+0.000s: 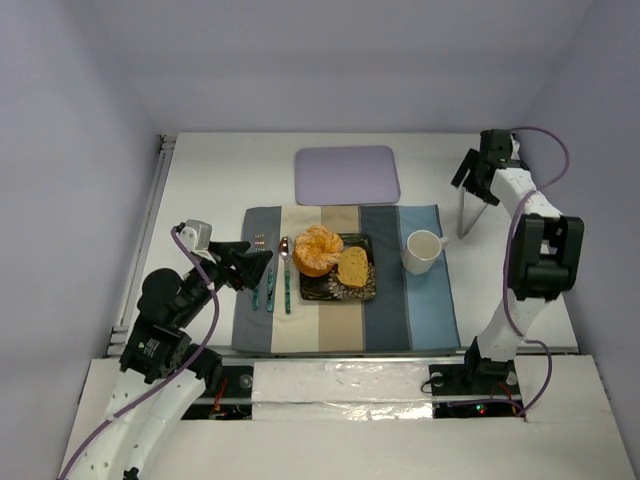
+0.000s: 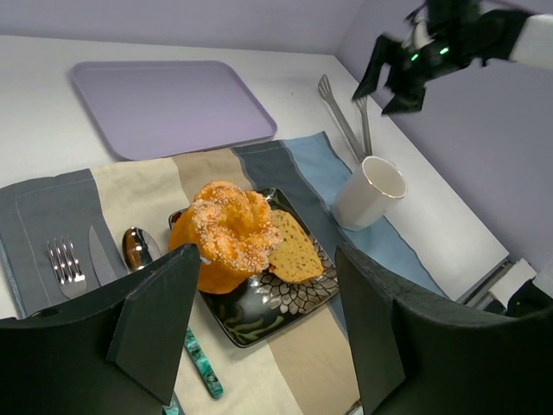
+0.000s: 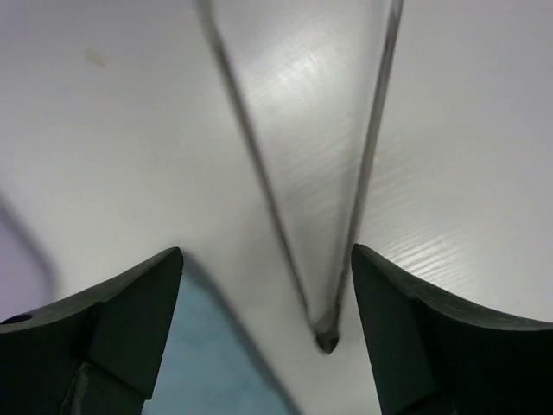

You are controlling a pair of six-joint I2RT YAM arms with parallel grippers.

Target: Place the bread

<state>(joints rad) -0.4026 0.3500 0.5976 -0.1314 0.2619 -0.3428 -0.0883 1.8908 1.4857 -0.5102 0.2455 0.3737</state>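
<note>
We see the bread (image 1: 353, 267) lying on a small black patterned plate (image 1: 325, 293), on the right half of it, just beside and touching a larger orange ridged pastry (image 1: 317, 250) that takes up the left half. The plate sits near the middle of a striped placemat (image 1: 400, 310) on the white table (image 1: 200, 180). A white cup (image 1: 422, 250) stands upright on the right part of the mat, near the plate but apart from it. On the left part of the mat we find a fork (image 2: 65, 259), a knife (image 2: 99, 268) and a spoon (image 2: 136, 246) lying side by side, the spoon nearest the plate. Beyond the mat, on the far side, lies a lavender tray (image 1: 346, 175). The left gripper (image 1: 258, 266) hangs over the left edge of the mat above the cutlery, pointing toward the plate; its 2 fingers (image 2: 155, 320) are spread wide and released, with nothing between them. The right gripper (image 1: 475, 185) is at the far right of the table, well apart from the bread, poised over a pair of metal tongs (image 1: 465, 215). In the right wrist view its fingers (image 3: 130, 303) are likewise parted and grasp nothing: the 2 arms of the tongs meet at their joined end in the gap between the fingers, touching neither.
</note>
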